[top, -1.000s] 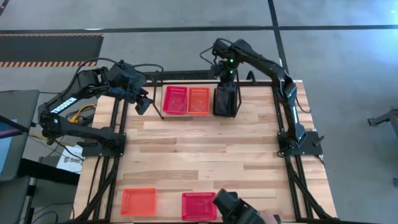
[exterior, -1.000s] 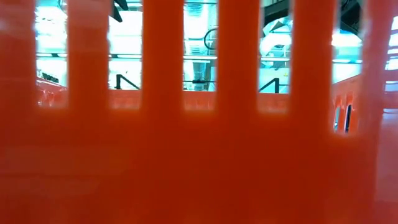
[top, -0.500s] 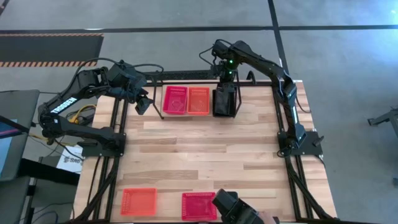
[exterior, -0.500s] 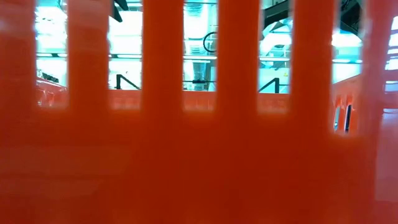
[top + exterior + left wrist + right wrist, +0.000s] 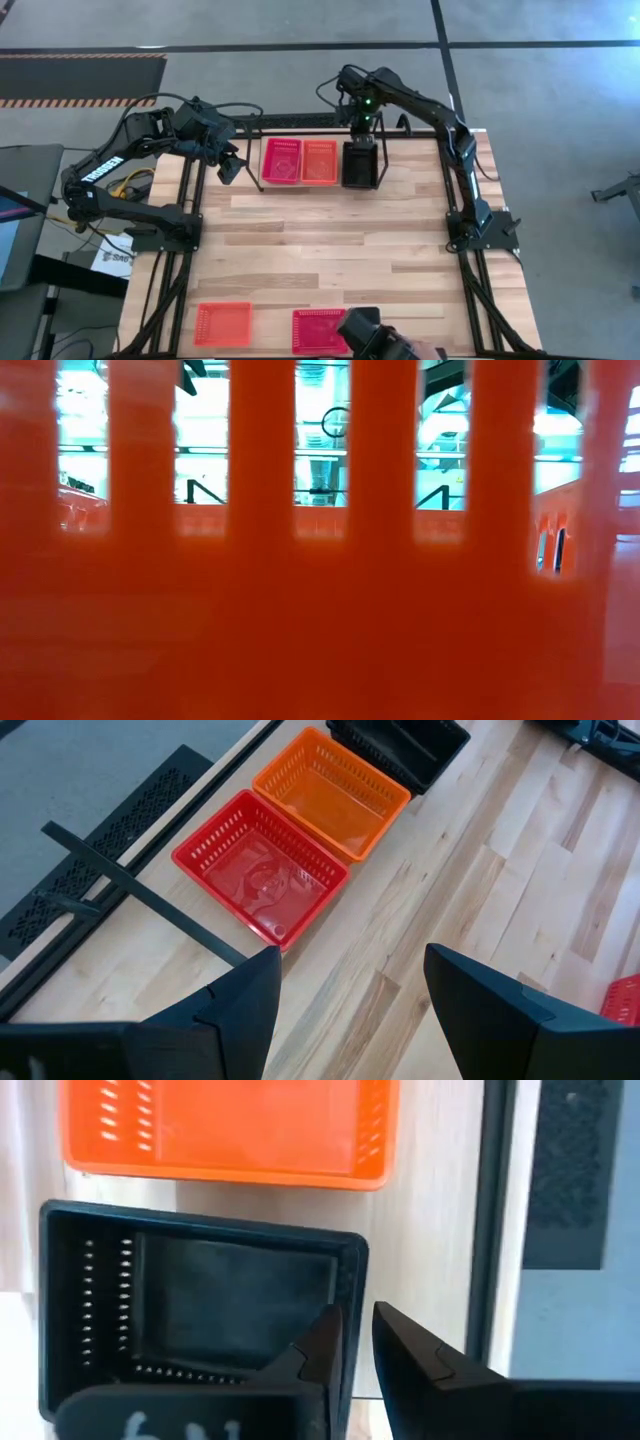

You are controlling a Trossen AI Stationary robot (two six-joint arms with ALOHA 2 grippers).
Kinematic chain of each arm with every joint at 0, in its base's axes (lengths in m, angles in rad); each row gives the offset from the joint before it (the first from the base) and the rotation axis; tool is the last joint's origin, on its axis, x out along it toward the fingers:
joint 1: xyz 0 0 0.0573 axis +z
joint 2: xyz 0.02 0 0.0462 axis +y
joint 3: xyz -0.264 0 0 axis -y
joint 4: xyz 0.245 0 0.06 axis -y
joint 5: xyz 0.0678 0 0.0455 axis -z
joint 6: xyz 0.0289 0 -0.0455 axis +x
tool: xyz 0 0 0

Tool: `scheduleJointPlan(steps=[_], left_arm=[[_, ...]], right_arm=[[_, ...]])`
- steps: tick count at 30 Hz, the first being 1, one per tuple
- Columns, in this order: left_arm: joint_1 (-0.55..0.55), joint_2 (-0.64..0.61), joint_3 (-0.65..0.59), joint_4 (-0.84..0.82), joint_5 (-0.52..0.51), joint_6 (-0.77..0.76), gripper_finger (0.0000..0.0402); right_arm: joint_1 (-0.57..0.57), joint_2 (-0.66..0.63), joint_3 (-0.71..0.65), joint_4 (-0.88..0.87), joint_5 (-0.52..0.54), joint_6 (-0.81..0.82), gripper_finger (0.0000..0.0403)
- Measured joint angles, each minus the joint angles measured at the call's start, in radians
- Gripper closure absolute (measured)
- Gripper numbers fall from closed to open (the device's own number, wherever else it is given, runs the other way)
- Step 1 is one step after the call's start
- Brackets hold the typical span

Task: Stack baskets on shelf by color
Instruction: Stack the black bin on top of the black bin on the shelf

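Note:
Three baskets sit in a row on the shelf (image 5: 300, 187) at the table's far edge: a red basket (image 5: 281, 161), an orange basket (image 5: 320, 161) and a black basket (image 5: 361, 166). My right gripper (image 5: 362, 132) hangs over the black basket's far wall, part open. My left gripper (image 5: 229, 166) waits open left of the shelf, and its wrist view looks down on the red basket (image 5: 262, 868) and the orange basket (image 5: 332, 790). An orange basket (image 5: 222, 323) and a red basket (image 5: 318, 329) lie at the near edge. My right gripper is at the black basket's far wall (image 5: 352, 1295), near the corner away from the orange basket. One finger (image 5: 318, 1338) is inside the basket and the other (image 5: 415, 1352) outside. The fingers come from above, pointing down. The basket sits level beside the orange basket (image 5: 225, 1125), its bottom on the shelf.
The shelf's thin black rods (image 5: 140, 892) stand around the board. An orange basket wall (image 5: 320, 610) right in front of the low camera blocks that view. A dark object (image 5: 372, 335) sits at the near edge beside the red basket. Bare tabletop (image 5: 330, 250) lies between the shelf and the near baskets.
My right gripper has opened a little at the black basket's far wall. The dark object at the near edge has shifted slightly toward the table's left.

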Motion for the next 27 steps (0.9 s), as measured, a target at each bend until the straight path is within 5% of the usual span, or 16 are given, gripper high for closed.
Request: scheduleJointPlan(steps=[7,12,27], left_arm=[[0.000,0.000,0.000,0.000,0.000,0.000,0.0168],[0.000,0.000,0.000,0.000,0.000,0.006,0.0168],[0.000,0.000,0.000,-0.099,-0.009,0.050,0.0168]], right_arm=[[0.035,0.000,0.085,0.005,0.031,0.066,0.0325],[0.101,0.000,0.162,-0.082,0.031,0.137,0.0386],[0.491,-0.001,0.107,-0.192,0.134,0.409,0.0401]])
